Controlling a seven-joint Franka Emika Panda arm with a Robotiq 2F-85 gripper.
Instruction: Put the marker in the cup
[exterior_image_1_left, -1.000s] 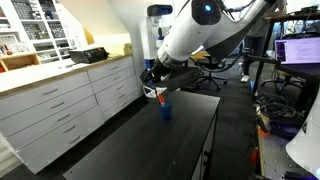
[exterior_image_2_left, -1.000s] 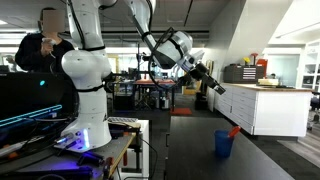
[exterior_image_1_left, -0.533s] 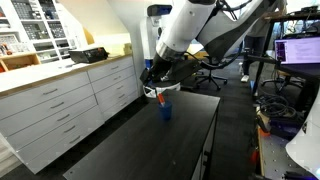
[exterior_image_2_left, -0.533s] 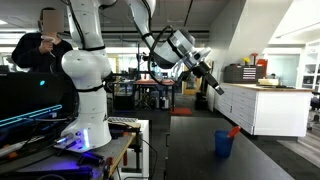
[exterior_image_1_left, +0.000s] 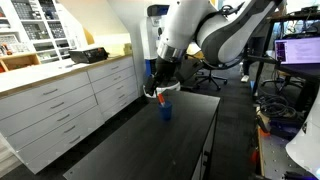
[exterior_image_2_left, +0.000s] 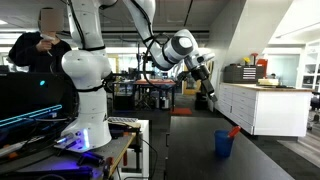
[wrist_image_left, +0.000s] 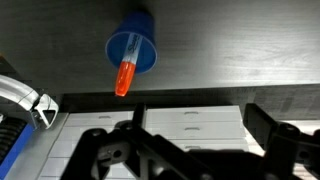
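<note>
Wrist view showed you the marker (wrist_image_left: 124, 76), a short red-orange-capped stick, standing tilted in the blue cup (wrist_image_left: 140, 42), its end poking over the rim. Your gripper (wrist_image_left: 185, 150) hung above, jaws spread wide, empty, touching neither.

The cup (wrist_image_left: 132, 50) below the end effector (exterior_image_1_left: 152, 90) looks like smooth, opaque blue plastic with a slight sheen; the marker (wrist_image_left: 124, 77) standing in it has a glossy red-orange plastic cap. The counter (wrist_image_left: 240, 50) under both is dark, matt and finely grained. The end effector itself is matt black
</note>
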